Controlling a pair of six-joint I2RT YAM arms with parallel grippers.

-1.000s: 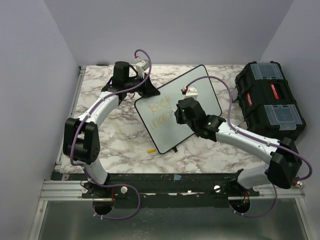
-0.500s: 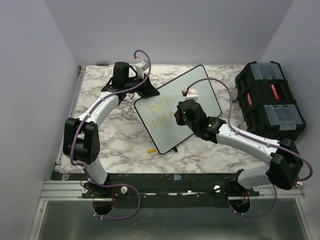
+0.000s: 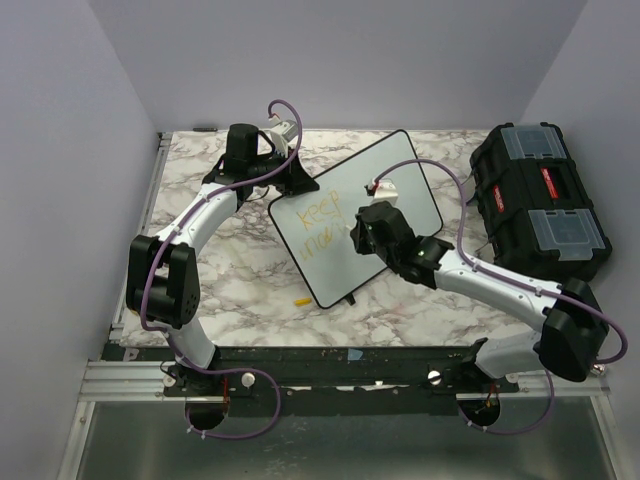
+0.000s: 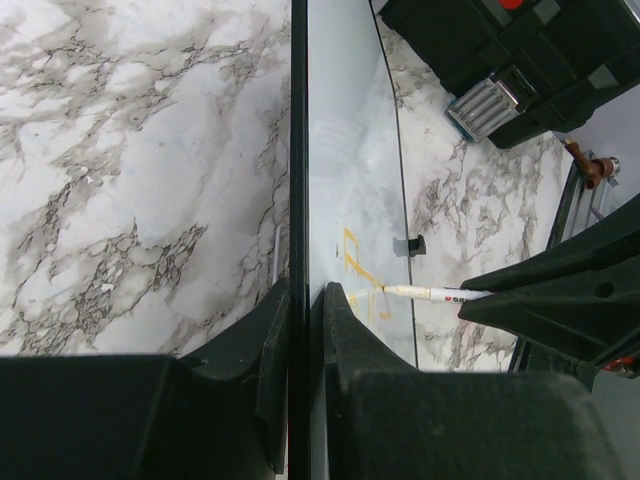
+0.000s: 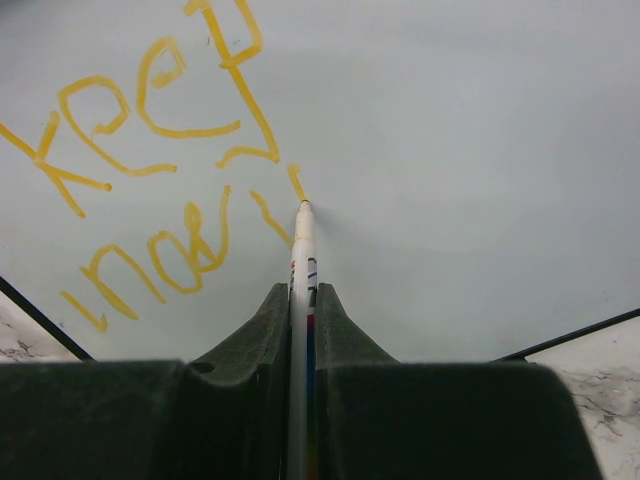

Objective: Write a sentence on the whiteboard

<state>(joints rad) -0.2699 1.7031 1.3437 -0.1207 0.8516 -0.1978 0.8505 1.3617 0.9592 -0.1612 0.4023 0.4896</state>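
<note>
The right gripper (image 5: 300, 292), squeezing the marker (image 5: 301, 245), is sliding along, making line 2 of the sentence (image 5: 150, 100) longer. The left gripper (image 4: 300, 300) is pinching the whiteboard (image 3: 405, 165) by its edge on the table (image 3: 240, 285)

From above, the right gripper (image 3: 353, 234) hides the sentence (image 3: 318, 228) end

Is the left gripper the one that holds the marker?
No, the left gripper clamps the whiteboard at its rim; the marker sits in the right gripper.
</note>
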